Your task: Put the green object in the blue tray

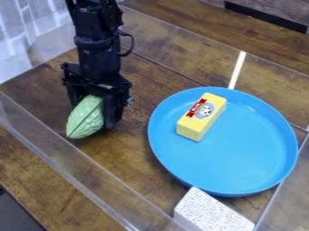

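Observation:
The green object [83, 119], a pale green ridged oval, stands tilted at the left of the wooden table. My gripper [94, 112] comes straight down over it, with a black finger on each side of its upper part, shut on it. The lower tip of the green object points down to the left, and I cannot tell if it touches the table. The blue tray [241, 186], a wide round plate, lies to the right, about a hand's width from the gripper.
A yellow block [201, 117] with a red-white label lies on the tray's left half. A grey-white speckled sponge [212, 213] sits at the front edge below the tray. A clear plastic wall [49, 171] runs along the table's front left.

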You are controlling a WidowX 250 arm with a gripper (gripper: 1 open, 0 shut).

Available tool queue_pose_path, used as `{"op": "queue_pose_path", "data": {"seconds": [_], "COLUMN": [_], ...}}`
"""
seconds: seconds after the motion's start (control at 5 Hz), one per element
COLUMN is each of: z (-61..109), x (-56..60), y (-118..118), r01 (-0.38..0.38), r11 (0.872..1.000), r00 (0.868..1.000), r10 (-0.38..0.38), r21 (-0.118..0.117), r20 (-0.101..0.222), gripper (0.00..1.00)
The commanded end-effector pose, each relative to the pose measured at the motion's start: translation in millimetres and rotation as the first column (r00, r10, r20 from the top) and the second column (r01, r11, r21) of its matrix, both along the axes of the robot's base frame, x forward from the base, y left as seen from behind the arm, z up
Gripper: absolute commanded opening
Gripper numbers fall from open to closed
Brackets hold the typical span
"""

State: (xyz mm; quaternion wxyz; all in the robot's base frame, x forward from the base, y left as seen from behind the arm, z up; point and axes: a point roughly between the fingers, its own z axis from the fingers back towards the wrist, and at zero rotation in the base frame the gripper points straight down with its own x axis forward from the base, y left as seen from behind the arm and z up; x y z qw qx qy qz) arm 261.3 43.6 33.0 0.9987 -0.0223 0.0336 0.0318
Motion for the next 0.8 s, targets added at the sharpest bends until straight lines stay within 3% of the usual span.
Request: {"op": "queue_pose_path", "data": {"seconds": [0.0,0.2,0.4,0.6], "z": [18.0,23.3,52.4,94.5], "x": [9.3,6.0,11.9,19.4], "y": [18,36,23,2], "r01": [0.013,0.018,0.041,0.078], "r11": [1.000,0.999,0.997,0.992], "r00": [0.997,0.997,0.994,0.986], "r10": [-0.015,-0.020,-0.047,-0.091], "r21": [0.019,0.029,0.059,0.096], "r20": [0.071,0.074,0.100,0.140], "gripper": [0.00,0.00,0.00,0.00]}}
